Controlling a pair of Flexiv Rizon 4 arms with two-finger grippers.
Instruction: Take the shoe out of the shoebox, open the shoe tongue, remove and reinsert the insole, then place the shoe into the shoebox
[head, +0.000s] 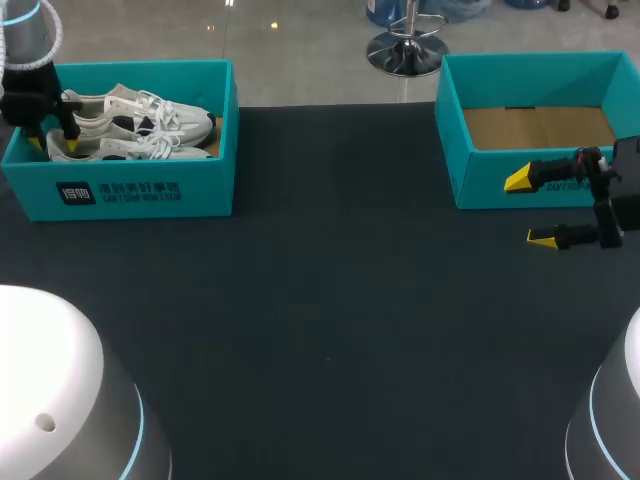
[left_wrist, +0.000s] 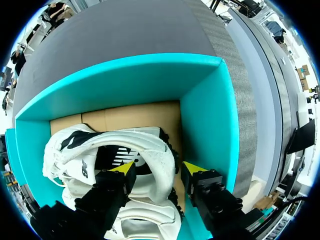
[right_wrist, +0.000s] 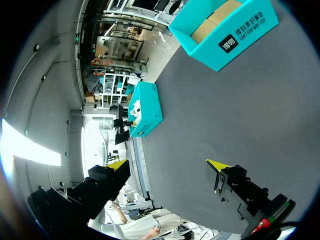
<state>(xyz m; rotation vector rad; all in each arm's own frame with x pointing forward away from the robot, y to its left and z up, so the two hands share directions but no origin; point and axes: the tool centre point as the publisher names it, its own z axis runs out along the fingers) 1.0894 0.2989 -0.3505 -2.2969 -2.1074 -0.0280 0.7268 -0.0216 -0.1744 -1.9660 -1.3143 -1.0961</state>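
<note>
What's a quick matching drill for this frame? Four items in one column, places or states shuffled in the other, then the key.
1. left claw
2. right claw
3. shoes
4. right shoebox

A. only bare cardboard floor showing inside
B. lying in the left shoebox
C. open, over the table in front of the right shoebox
D. open, down in the left shoebox at a shoe's heel

Pairs: 1-D, 2-C, 3-B, 4-A
</note>
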